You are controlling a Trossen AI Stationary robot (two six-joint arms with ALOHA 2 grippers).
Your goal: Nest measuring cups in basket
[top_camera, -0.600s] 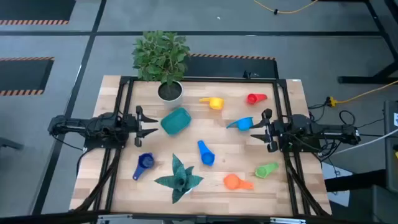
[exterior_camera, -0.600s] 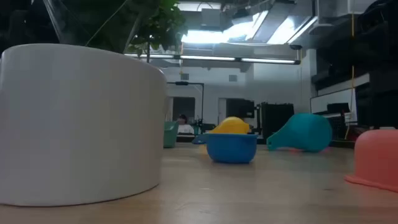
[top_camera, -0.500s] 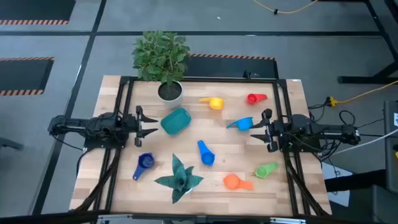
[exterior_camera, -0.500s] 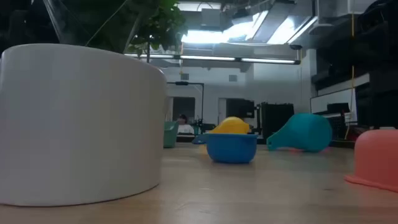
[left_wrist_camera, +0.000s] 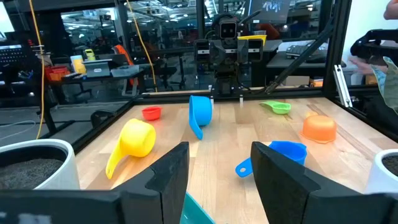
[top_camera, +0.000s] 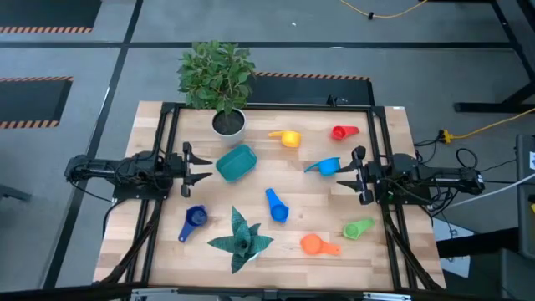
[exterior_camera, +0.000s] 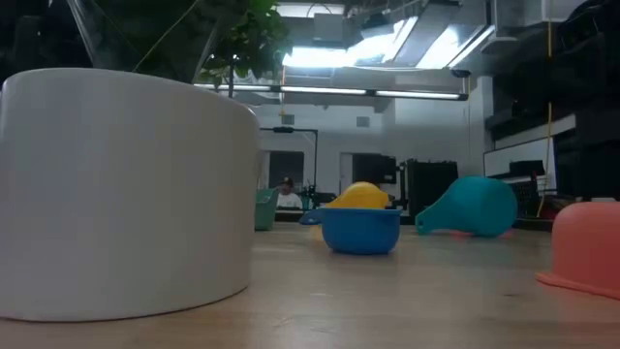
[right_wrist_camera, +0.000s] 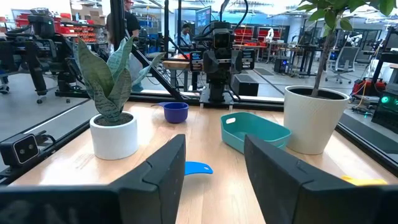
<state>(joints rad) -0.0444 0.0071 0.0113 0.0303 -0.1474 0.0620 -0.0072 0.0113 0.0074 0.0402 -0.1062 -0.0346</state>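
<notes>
While the left claw [top_camera: 203, 168] and right claw [top_camera: 343, 175] stay partly open, empty, nothing has shifted.

Leafy plant [top_camera: 216, 73]: stands in a white pot [top_camera: 228, 124] at the table's far edge, left of centre.
Spiky plant [top_camera: 241, 237]: sits in its own white pot [right_wrist_camera: 114, 135] near the front edge, around the middle.
Table [top_camera: 384, 259]: light wood, framed by dark rails.
Person [exterior_camera: 286, 194]: small, far back in the room.
</notes>
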